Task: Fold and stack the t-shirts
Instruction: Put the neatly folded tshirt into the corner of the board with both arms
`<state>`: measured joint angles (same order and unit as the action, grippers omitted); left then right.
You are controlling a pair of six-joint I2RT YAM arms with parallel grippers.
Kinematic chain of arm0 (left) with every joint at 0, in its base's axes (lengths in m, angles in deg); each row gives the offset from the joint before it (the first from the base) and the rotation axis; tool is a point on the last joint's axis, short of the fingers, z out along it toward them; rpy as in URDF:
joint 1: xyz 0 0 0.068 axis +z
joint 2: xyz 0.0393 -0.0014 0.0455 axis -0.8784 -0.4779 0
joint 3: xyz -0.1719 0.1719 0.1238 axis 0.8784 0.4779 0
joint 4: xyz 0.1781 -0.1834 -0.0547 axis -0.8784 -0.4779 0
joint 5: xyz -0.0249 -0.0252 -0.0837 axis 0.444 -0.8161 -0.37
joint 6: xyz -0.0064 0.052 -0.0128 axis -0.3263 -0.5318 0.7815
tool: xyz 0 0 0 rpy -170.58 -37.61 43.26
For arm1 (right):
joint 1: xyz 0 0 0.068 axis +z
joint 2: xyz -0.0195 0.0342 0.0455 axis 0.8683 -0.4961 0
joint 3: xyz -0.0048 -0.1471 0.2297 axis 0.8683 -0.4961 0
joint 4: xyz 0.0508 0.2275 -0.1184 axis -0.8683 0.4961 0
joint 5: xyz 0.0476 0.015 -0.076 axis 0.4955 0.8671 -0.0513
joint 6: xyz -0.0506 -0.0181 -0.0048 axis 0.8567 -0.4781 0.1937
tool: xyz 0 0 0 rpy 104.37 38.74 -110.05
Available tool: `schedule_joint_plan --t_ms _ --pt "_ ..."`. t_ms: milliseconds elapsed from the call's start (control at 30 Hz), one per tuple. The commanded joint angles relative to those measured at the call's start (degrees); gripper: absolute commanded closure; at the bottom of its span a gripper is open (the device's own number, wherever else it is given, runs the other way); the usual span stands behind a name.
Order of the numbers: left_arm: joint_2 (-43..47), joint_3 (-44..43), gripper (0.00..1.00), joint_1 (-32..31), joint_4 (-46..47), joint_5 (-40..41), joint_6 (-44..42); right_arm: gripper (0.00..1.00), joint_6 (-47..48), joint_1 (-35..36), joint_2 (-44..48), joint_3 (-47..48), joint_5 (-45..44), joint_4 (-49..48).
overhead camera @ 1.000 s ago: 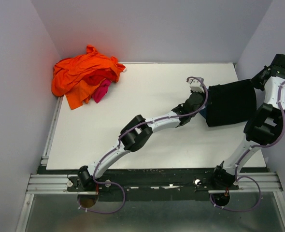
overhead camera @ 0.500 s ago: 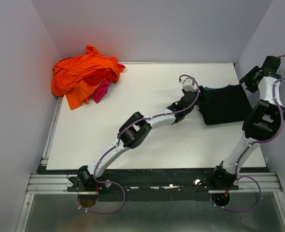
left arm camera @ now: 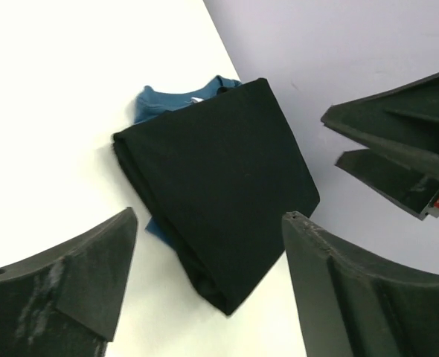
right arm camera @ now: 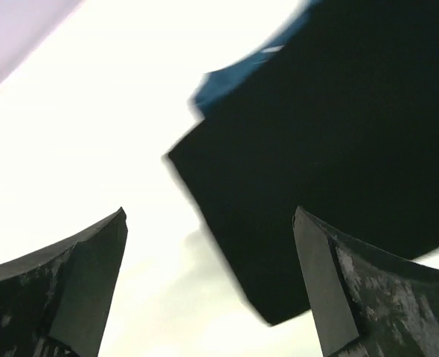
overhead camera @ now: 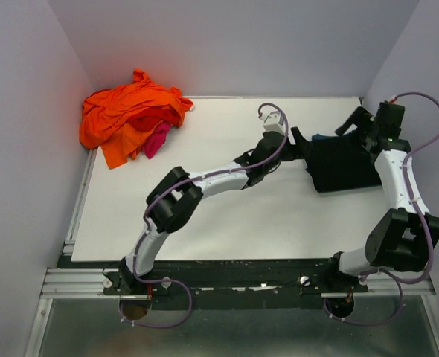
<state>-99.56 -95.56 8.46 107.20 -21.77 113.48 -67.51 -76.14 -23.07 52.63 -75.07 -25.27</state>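
Observation:
The black t-shirt lies folded at the table's right, on top of a folded teal-blue t-shirt that peeks out at its far left corner. My left gripper hovers open just left of the stack, holding nothing. My right gripper is open over the stack's far edge, also holding nothing. The left wrist view shows the black t-shirt, the teal-blue t-shirt, the open left gripper and the right gripper. Seen from the right wrist, the right gripper stands open above the black t-shirt.
A crumpled pile of orange t-shirts with a magenta-pink one sits at the far left corner of the white table. Grey walls close the table in on the left, back and right.
Both grippers have opened and let go of the black t-shirt. The left gripper drew back to the left. The right arm swung in over the stack's far edge.

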Motion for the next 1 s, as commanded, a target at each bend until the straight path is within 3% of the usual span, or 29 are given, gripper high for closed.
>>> schedule_joint_plan --t_ms 0,200,333,433,633,967 --pt "14.0 11.9 0.04 2.1 -3.8 0.5 -2.7 0.0 -0.1 8.4 8.0 -3.0 2.8 -5.5" --pt "31.1 29.2 0.01 3.9 -8.8 5.6 -8.4 0.0 5.5 22.1 22.6 -14.6 -0.6 -11.7" --pt "42.9 43.7 0.01 5.0 -6.4 8.1 -12.2 0.0 2.7 23.3 39.9 -34.7 4.3 -28.5" --pt "52.0 53.4 0.01 5.0 -3.8 10.0 -16.7 0.0 1.3 23.5 47.6 -43.0 6.6 -31.8" --pt "64.0 66.5 0.01 5.0 -3.7 13.0 -20.6 0.0 -0.2 23.5 50.6 -48.7 6.2 -31.3" --pt "69.8 72.5 0.01 5.0 -3.2 14.5 -23.6 0.0 -0.4 23.5 47.3 -48.6 4.9 -31.0"
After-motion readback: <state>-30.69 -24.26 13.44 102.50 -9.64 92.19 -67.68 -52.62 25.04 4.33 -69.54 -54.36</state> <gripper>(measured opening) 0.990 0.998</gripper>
